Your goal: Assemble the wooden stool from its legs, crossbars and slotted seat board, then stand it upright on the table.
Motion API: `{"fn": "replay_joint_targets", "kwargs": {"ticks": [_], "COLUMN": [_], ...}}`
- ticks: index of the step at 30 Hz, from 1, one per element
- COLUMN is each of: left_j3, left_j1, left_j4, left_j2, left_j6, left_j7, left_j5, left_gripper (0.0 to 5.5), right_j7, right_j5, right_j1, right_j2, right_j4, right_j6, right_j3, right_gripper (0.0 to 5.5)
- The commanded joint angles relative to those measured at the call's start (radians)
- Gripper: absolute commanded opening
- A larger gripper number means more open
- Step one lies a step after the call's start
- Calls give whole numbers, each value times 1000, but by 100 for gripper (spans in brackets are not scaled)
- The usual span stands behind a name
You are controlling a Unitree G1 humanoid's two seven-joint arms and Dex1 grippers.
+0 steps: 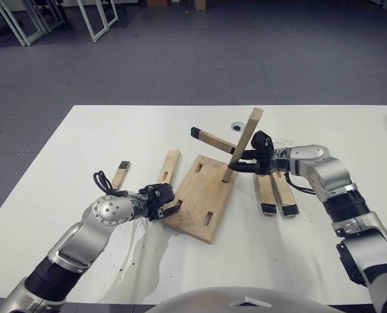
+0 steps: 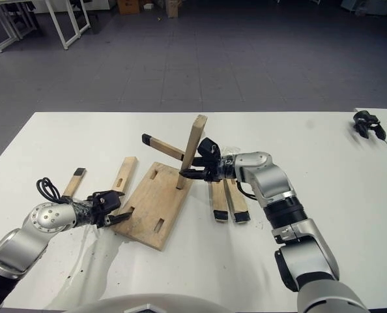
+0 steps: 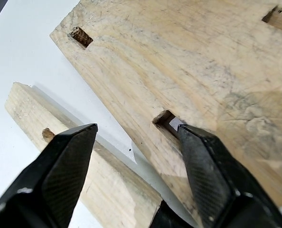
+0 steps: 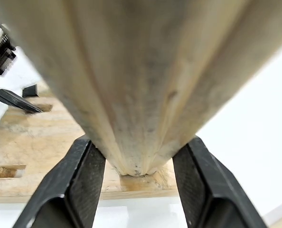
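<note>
Board [image 1: 203,189] lying mid-table [image 1: 83,130], slots upward. Right gripper [image 1: 236,167] clamped on a tilted leg [image 1: 245,140] whose lower end meets a far slot; a crossbar [image 1: 210,138] juts leftward from the leg. Left gripper [image 3: 136,137] spread apart across the board's near-left edge, grasping nothing. Two legs [image 1: 276,192] lie just right of the board, a third leg [image 1: 171,168] just left.

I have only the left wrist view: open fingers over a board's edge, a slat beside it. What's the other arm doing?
Observer: The right gripper is shut on a tilted leg whose lower end rests on the board.
Reviewer: Anything attached to that leg?
Observer: A black-tipped crossbar sticks out of it toward the robot's left.
Reviewer: Other loose parts?
Observer: On the table, two pieces lie side by side right of the board.
</note>
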Motion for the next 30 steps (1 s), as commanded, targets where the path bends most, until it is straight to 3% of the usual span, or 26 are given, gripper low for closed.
{"fn": "replay_joint_targets", "kwargs": {"ticks": [1, 7, 8, 13, 17, 21, 25, 27, 30], "left_j3": [-45, -42, -41, -34, -32, -31, -34, -34, -33], "left_j1": [56, 50, 48, 38, 57, 59, 54, 52, 52], "left_j4": [70, 78, 79, 88, 81, 78, 78, 81, 82], "left_j2": [-8, -25, -28, -51, -64, -77, -76, -76, -78], "left_j6": [47, 44, 45, 46, 47, 53, 52, 53, 56], "left_j7": [-21, -15, -14, -3, 9, 19, 13, 11, 13], "left_j5": [24, 33, 34, 30, 36, 40, 46, 48, 49], "left_gripper": [314, 314, 314, 314, 314, 314, 314, 314, 314], "right_j7": [-19, 48, 46, 49, -62, -267, -429, -435, -407], "right_j5": [-84, -50, -45, -51, -101, -32, 164, 214, 165], "right_j1": [-61, -71, -64, -34, -100, -264, -409, -413, -295], "right_j2": [-12, -8, -11, -90, -170, -79, 75, 105, 127], "right_j4": [302, 217, 180, 15, 7, 7, -86, -140, -158], "right_j6": [3, -6, 1, 90, 114, 86, 83, 142, 199], "right_j3": [-12, -20, -25, -53, -135, -325, -532, -525, -376], "right_gripper": [201, 201, 239, 327, 327, 327, 327, 327, 327]}}
